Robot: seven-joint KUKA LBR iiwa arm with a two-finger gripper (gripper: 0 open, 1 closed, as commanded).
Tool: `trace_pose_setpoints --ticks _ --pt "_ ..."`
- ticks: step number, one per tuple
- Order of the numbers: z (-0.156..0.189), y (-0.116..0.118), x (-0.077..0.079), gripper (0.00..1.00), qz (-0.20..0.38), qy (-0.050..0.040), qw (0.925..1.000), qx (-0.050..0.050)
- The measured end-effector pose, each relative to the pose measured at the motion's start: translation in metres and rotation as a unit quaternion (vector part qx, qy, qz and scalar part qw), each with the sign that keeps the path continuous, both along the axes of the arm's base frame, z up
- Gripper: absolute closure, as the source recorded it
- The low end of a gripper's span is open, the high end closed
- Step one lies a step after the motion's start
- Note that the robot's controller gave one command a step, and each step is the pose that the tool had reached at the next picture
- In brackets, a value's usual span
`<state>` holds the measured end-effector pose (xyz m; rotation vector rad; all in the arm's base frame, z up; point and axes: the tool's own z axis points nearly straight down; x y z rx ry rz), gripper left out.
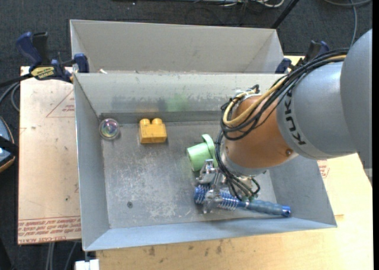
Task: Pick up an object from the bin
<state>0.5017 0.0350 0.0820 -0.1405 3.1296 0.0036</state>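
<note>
Where the gripper [208, 195], opening not discernible, sits, a slim blue stick [263, 207] with coiled end lies

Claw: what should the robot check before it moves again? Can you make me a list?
1. The claw is down inside the bin, at the front right: ok.
2. Something to pick is close: a blue brush-like tool lies right by the claw: ok.
3. Room around the claw: the green cup sits close behind it and might get bumped: not ok.
4. The claw already grips something: cannot tell.
5. The yellow block and shiny ball sit far off at the back left: ok.
</note>
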Motion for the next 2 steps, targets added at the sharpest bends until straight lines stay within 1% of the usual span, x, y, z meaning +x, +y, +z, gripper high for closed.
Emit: trace_pose_setpoints --ticks 1,2 --pt "0.052 0.001 0.001 1.0 0.0 0.0013 1.0 0.0" --pt "0.08 0.001 0.002 1.0 -0.001 0.0025 1.0 -0.001"
